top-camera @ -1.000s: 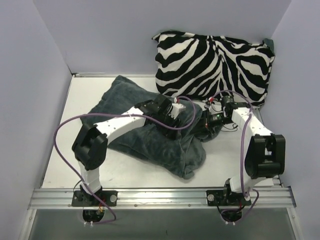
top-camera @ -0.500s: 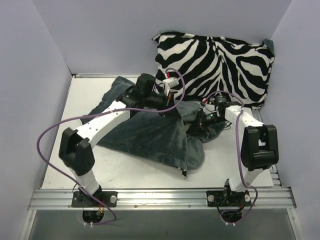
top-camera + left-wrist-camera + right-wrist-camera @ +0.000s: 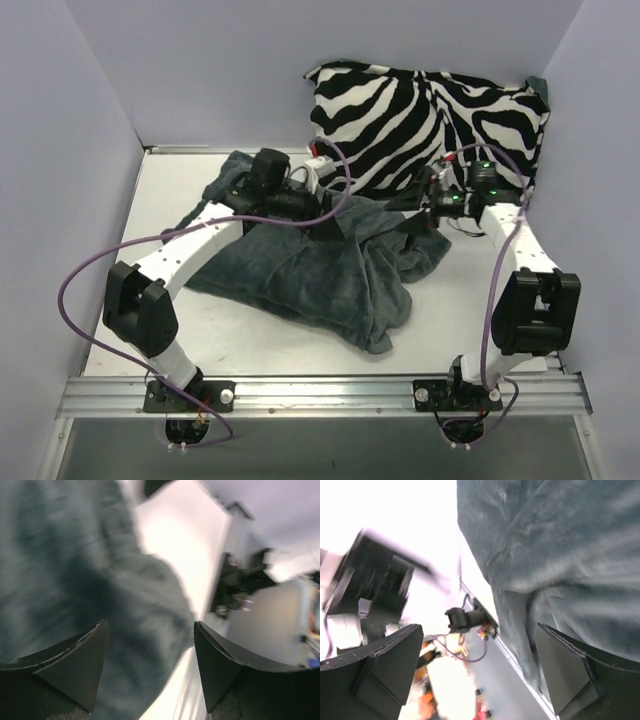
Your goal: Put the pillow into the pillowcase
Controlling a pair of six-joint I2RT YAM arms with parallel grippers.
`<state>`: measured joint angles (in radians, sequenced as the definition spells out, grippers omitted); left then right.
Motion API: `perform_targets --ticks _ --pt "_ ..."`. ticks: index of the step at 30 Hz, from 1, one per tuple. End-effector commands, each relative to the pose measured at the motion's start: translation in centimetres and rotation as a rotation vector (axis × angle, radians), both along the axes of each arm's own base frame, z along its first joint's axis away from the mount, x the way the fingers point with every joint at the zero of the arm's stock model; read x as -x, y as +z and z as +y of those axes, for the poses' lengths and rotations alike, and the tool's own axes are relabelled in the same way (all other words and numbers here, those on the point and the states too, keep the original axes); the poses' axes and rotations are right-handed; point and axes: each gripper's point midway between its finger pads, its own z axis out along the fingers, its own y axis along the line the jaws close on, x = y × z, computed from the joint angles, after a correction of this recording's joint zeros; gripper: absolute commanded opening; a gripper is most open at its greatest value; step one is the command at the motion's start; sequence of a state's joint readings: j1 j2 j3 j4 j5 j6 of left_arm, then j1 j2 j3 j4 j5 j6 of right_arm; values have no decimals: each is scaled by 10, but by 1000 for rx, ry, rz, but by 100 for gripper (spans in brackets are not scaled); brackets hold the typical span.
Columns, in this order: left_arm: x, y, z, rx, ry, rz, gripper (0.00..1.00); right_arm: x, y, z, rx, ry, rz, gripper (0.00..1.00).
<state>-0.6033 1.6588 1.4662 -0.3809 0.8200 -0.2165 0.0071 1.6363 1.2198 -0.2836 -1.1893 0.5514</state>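
Observation:
The pillowcase (image 3: pixel 310 270) lies crumpled across the table with its dark grey-teal plush side up. The pillow is visible in the top view. My left gripper (image 3: pixel 328 218) hovers over the pillowcase's back edge. In the left wrist view it (image 3: pixel 150 635) stands open above blurred teal fabric (image 3: pixel 60 555), with nothing between its fingers. My right gripper (image 3: pixel 408 200) points left over the pillowcase's back right corner. It (image 3: pixel 480 640) is wide open and holds nothing, and the teal fabric (image 3: pixel 560 540) hangs beside its right finger.
The plump zebra-print pillow (image 3: pixel 430 125) leans on the back wall, just behind both grippers. Grey walls close in the left, back and right sides. An aluminium rail (image 3: pixel 320 392) runs along the near edge. The white tabletop (image 3: pixel 150 210) shows at the left.
The left arm has swung back and left. The right gripper has lifted and moved back toward the zebra pillow and stands open. The pillowcase's right corner now lies spread further right.

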Motion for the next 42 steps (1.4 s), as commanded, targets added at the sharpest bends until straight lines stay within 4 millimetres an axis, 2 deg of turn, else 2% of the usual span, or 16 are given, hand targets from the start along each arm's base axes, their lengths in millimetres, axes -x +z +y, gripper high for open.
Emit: perform_targets --ticks 1,2,4,6,9,11,13,14,17,23,31,33,34,36,39,42 --pt "-39 2 56 -130 156 -134 77 41 18 -29 -1 0 34 100" --pt "-50 7 68 -169 189 -170 79 48 0 -41 97 51 -39 100" --pt "-71 -17 115 -348 274 -194 79 69 -29 -59 283 75 72 100" --pt "-72 -41 146 -458 277 -165 79 73 -44 -66 343 56 125 98" --pt "-82 -77 187 -643 280 -209 78 58 -56 -58 363 36 128 89" --pt "-86 -88 202 -693 278 -221 77 28 -56 -56 395 15 69 77" --pt "-84 -102 205 -710 276 -184 76 6 -57 -50 392 8 69 74" --pt "-83 -106 205 -716 282 -167 76 -9 -48 -49 401 0 26 72" --pt "-77 -116 204 -708 294 -125 75 -26 -46 -47 417 8 0 71" --pt "-76 -123 205 -697 347 -108 74 -35 -66 -55 472 6 12 57" --pt "-89 -139 217 -775 398 -105 74 -53 -97 -47 535 68 20 56" --pt "-90 -147 223 -812 400 -98 73 -61 -101 -52 548 57 19 43" --pt "-88 -152 225 -827 396 -92 73 -64 -102 -53 547 52 23 29" --pt "-82 -169 234 -880 387 -69 70 -72 -94 -60 543 29 -2 16" --pt "-72 -191 247 -952 359 -47 59 -74 -73 -60 515 22 -55 5" --pt "-62 -208 260 -1001 352 -3 43 -81 -54 -89 522 -52 -94 0"
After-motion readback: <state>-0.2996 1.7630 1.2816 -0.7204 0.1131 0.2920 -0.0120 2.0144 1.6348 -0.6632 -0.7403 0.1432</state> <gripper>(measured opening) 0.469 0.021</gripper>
